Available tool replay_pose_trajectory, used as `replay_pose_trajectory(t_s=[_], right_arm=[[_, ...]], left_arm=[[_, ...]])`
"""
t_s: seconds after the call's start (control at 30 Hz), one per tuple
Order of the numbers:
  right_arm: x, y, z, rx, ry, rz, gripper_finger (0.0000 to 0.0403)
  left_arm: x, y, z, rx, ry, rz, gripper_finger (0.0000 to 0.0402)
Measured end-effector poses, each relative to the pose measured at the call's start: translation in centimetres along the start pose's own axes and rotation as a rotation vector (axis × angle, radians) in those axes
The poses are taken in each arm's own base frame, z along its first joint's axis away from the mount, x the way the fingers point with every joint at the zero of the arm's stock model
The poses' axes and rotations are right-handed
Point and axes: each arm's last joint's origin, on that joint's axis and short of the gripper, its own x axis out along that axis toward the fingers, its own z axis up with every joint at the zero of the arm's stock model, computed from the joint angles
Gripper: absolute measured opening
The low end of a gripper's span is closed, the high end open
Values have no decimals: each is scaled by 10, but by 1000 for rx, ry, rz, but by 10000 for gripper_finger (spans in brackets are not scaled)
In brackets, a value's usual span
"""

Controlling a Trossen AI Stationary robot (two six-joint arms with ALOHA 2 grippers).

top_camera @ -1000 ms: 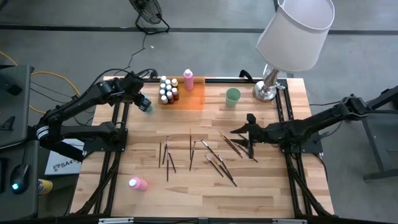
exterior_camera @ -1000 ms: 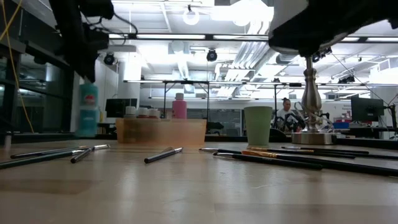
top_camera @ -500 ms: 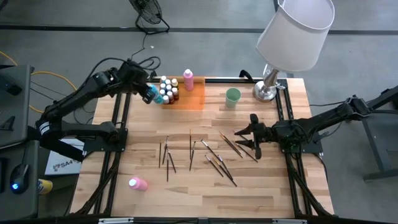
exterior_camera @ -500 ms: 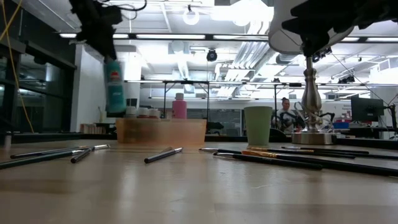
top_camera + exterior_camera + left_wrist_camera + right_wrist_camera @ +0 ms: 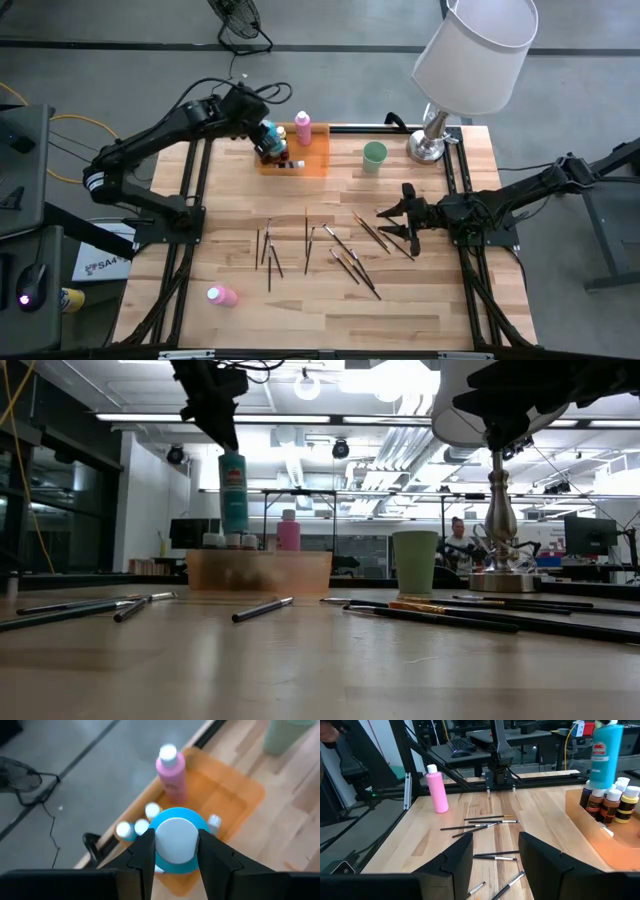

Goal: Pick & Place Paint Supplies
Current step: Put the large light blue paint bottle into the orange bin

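Note:
My left gripper (image 5: 262, 128) is shut on a tall blue bottle (image 5: 233, 492) with a white cap, held in the air over the near-left end of the translucent orange tray (image 5: 312, 158). The tray holds several small white-capped bottles (image 5: 274, 152) and a tall pink bottle (image 5: 303, 127). My right gripper (image 5: 408, 220) is open and empty, well above the right end of the dark paintbrushes (image 5: 340, 248) that lie flat on the table's middle. Another pink bottle (image 5: 222, 295) stands near the table's front left. My left gripper pinches the blue bottle's top end, at its white cap (image 5: 175, 839), between its two fingers (image 5: 144, 851). The fingers come from above, slanting down from the table's left. The bottle hangs upright below them, lifted clear above the small bottles in the tray.
A pale green cup (image 5: 374, 155) stands right of the tray. A lamp with a white shade (image 5: 470, 55) and a metal base (image 5: 428, 148) stands at the far right corner. Bare wood lies along the table's near edge.
My left gripper has carried the blue bottle from the table's far left toward the right and upward, ending over the tray's left end; the bottle has stayed upright and clear. My right gripper has shifted slightly toward the table's right edge, then kept still.

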Motion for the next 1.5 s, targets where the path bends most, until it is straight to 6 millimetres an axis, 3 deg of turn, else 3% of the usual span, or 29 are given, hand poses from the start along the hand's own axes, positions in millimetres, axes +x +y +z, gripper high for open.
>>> replay_pose_trajectory(t_s=[0.2,0.57,0.83,1.13,1.5], right_arm=[[0,0,0,0,0,0,152],[0,0,0,0,0,0,152],[0,0,0,0,0,0,152],[0,0,0,0,-1,0,152],[0,0,0,0,-1,-1,152]], left_arm=[[4,-5,9,28,-75,-87,114],[74,-26,19,81,-11,-67,113],[99,-33,19,88,18,-41,113],[111,-34,17,70,49,33,113],[114,-19,14,-28,81,38,113]])
